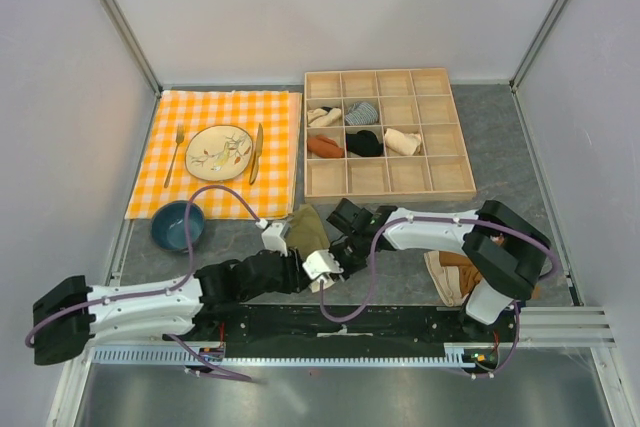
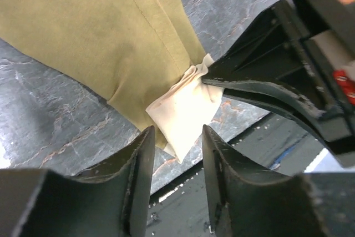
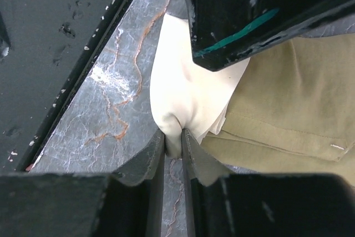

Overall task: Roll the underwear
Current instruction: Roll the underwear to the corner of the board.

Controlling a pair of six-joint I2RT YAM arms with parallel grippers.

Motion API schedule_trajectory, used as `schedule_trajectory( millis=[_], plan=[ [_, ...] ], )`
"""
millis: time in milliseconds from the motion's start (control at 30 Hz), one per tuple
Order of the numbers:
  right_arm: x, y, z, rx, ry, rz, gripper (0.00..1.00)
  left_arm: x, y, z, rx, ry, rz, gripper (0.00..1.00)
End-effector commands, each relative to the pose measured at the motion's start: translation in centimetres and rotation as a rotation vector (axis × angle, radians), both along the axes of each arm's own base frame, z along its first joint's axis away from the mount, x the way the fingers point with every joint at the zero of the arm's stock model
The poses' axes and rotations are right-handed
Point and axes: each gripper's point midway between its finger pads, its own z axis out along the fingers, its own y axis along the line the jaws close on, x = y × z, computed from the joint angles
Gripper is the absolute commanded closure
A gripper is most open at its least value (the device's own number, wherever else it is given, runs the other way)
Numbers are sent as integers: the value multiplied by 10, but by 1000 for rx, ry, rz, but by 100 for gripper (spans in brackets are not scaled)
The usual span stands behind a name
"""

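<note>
The olive-khaki underwear (image 1: 306, 229) lies on the grey table between the two arms, its cream waistband (image 1: 324, 264) toward the near edge. In the left wrist view the khaki cloth (image 2: 94, 26) spreads away from the cream band (image 2: 183, 109). My left gripper (image 2: 176, 137) is open, its jaws on either side of the band's corner. My right gripper (image 3: 173, 140) is shut on a fold of the cream band (image 3: 188, 87), with the khaki cloth (image 3: 294, 98) at its right. In the top view both grippers meet at the garment's near end.
A wooden compartment tray (image 1: 388, 133) holds several rolled garments at the back. A checked orange cloth (image 1: 215, 152) carries a plate, fork and knife. A blue bowl (image 1: 178, 225) stands left. A rust-brown and tan pile (image 1: 455, 272) lies under the right arm. The black rail (image 1: 330, 322) runs along the near edge.
</note>
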Motion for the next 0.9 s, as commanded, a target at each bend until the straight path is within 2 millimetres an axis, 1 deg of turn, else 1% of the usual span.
schedule_trajectory(
  millis=[0,33,67,100,133,167,200,233,267,300,333,367,400,433,467,500,533,567,600,633,700,767,833,867],
  plan=[
    [-6,-12,-18,-97,46,-22,80,10,16,16,-7,-70,58,52],
    [-7,-12,-16,-102,59,-19,81,12,21,23,-21,-91,69,52],
    [-14,-16,-14,-120,99,-15,82,13,23,27,-31,-105,74,51],
    [-11,-13,-10,-117,118,-21,83,14,26,30,-33,-124,75,50],
    [-11,-14,-7,-122,144,-20,84,15,28,33,-38,-137,80,50],
    [-21,-20,-4,-146,211,-17,84,15,29,40,-63,-166,74,50],
    [-15,-18,0,-145,238,-37,85,16,30,42,-69,-179,70,50],
    [-16,-18,2,-149,272,-44,86,15,29,46,-80,-193,58,50],
    [-21,-25,5,-178,325,-54,86,16,28,50,-87,-227,37,50],
    [-17,-21,9,-166,369,-64,87,15,27,52,-90,-244,22,50],
    [-20,-26,13,-185,416,-74,87,14,25,52,-91,-254,0,50],
    [-12,-22,18,-172,434,-92,87,14,24,53,-79,-283,-26,50],
    [-13,-22,17,-178,483,-99,87,12,22,54,-82,-294,-52,50],
    [-15,-26,19,-202,522,-113,87,11,21,54,-73,-306,-72,50],
    [-8,-24,23,-197,536,-127,88,12,19,54,-64,-335,-96,50],
    [-9,-25,17,-225,580,-139,87,11,18,54,-60,-347,-112,49],
    [-11,-29,18,-261,618,-157,88,8,15,52,-59,-353,-146,49],
    [-4,-26,20,-261,630,-170,88,7,14,51,-51,-374,-171,49],
    [-5,-28,13,-295,665,-186,88,6,12,49,-44,-380,-193,48],
    [-5,-29,11,-320,684,-203,88,3,7,51,-64,-391,-216,44],
    [1,-27,8,-335,705,-231,89,2,3,52,-58,-413,-250,42],
    [4,-25,6,-343,711,-243,88,1,0,52,-28,-443,-291,36],
    [4,-25,7,-357,731,-263,88,-2,-9,55,-13,-475,-353,29],
    [6,-23,7,-356,742,-266,88,-2,-12,56,3,-505,-381,28]
  ],
)
